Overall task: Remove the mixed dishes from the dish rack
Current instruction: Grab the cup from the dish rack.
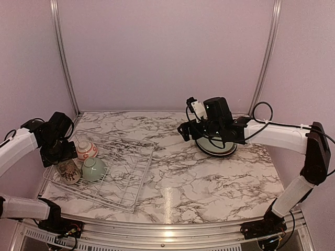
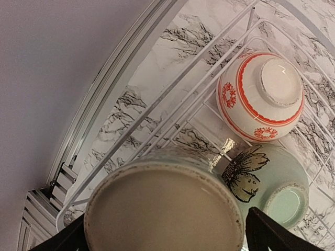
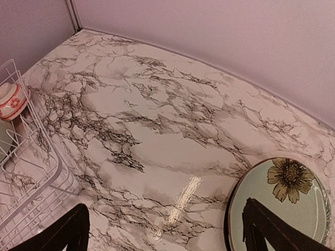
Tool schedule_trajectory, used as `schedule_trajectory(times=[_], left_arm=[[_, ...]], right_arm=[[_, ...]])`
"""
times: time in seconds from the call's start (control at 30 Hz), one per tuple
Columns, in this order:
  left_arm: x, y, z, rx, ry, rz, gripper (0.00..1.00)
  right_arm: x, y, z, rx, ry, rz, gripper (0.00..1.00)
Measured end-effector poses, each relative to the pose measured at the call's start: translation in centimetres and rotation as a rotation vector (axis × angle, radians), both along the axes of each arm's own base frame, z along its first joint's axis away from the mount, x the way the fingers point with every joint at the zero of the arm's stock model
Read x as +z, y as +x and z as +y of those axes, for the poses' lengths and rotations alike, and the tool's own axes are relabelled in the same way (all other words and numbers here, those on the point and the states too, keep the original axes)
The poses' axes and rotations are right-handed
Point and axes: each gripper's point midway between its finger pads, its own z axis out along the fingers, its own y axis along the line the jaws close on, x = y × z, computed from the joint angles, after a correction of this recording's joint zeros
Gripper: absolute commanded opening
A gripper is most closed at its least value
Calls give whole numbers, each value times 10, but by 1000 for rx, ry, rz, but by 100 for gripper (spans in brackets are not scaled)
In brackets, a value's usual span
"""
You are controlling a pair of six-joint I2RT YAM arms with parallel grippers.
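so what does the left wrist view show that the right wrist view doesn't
Only the left wrist view shows the cream mug, close under the open left gripper, and the flower mark on the pale green bowl.

Only the right wrist view shows the pale green plate with its flower, beside the open right gripper, and a wide stretch of bare marble table.

Both show the upturned red-and-white bowl in the dish rack.
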Motion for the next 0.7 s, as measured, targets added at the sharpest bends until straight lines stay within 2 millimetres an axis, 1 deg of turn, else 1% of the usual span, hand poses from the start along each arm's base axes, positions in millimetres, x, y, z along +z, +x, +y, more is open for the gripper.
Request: schedule_trajectory(times=[0.13,0.33,0.53,0.6,0.7], left_arm=[[-3,4,1,0,18,9,97],[-3,7,7,3,35,10,80],[-2,7,7,4,25,-2,61],[-2,7,6,-1,23,-1,56],[-2,7,5,-14,19,2,52]], right_arm=[[0,1,-1,-5,0,-1,98],[2,-4,5,37,14,6,99],[11,-11,5,59,41,-8,98],[13,-10,5,59,44,-12,99],[13,-11,6,59,44,-12,99]])
